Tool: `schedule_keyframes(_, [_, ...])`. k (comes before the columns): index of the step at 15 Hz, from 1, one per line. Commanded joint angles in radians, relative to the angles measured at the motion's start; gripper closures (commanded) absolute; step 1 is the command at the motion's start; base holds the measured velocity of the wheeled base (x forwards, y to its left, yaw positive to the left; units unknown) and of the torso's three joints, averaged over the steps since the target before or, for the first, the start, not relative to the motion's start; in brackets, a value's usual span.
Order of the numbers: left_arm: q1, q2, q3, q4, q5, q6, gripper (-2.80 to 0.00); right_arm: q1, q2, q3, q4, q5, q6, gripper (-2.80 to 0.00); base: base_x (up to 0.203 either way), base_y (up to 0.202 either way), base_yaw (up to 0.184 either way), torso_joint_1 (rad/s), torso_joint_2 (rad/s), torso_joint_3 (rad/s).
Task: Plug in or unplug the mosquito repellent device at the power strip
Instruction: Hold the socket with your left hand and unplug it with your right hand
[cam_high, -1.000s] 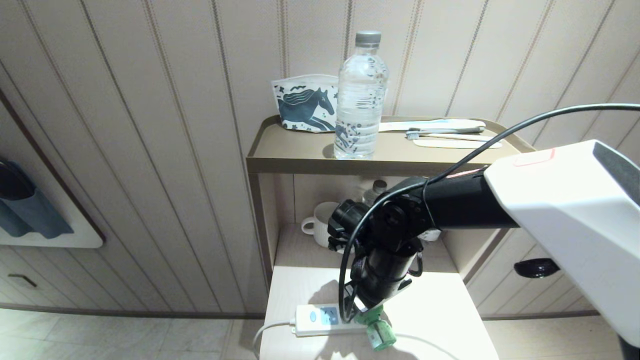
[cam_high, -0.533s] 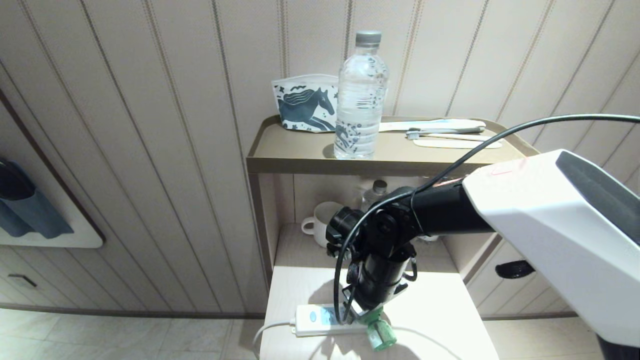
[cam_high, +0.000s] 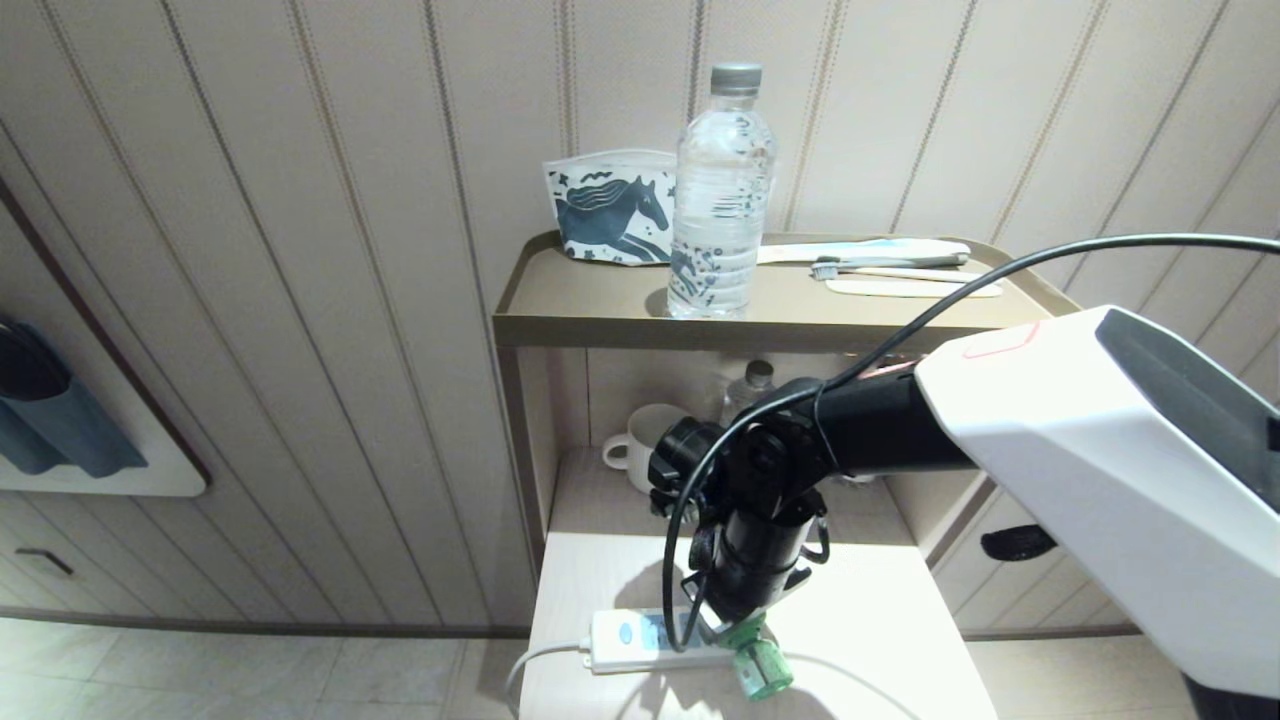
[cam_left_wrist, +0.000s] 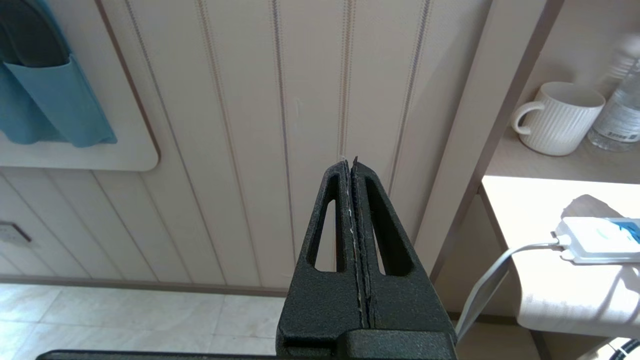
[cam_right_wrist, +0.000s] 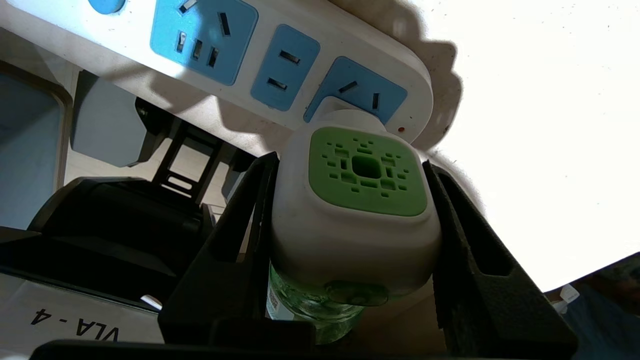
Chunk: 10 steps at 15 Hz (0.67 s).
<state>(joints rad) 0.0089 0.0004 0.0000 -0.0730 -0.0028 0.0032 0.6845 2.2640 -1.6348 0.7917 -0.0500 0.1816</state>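
On the lower bench (cam_high: 880, 640), near its front edge, the strip (cam_high: 640, 640) lies flat with the repellent (cam_right_wrist: 350, 220) seated in its end socket, the one farthest from the cord (cam_left_wrist: 492, 272). Right tool (cam_right_wrist: 350, 260) straddles the repellent's white body, a finger on each flank. One pad looks to be touching; a thin gap may remain at the other, so a firm grip is not certain. Left tool (cam_left_wrist: 354, 210) hangs parked off to the side by the wall panelling, fingers pressed together, holding nothing.

Handling, as judged: the repellent should be light, a rigid plastic shell with rounded, glossy flanks, likely slippery under hard pads. Best purchase is on the two flat-ish sides of the white housing, not on the green bottle (cam_high: 762, 672) below, which is smooth, round and may turn or loosen. The green vent plate on top is stiff and perforated, no place to hold. The strip is light too and unanchored; it may lift with the plug when pulled, so a straight pull along the prongs seems wise.

Strip: long white plastic, three pale blue socket panels, blue oval button. Bench top: pale matte laminate.
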Motion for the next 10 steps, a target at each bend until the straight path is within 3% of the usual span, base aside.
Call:
schedule_keyframes(1, [0.000,0.000,0.000,0.000,0.002,0.010,0.00,0.000,0.004,-0.002,0.004,-0.001,0.002,0.00,0.000,0.000,0.000,0.000,0.00,0.000])
schedule_keyframes(8, [0.000,0.005,0.000,0.037,0.010,0.016,0.00,-0.002,0.005,0.004,0.004,-0.002,0.002,0.00,0.000,0.000,0.000,0.000,0.00,0.000])
schedule_keyframes(10, [0.000,0.050,-0.068,0.089,0.014,0.016,0.00,-0.003,-0.006,0.006,0.004,-0.004,0.002,0.00,0.000,0.000,0.000,0.000,0.00,0.000])
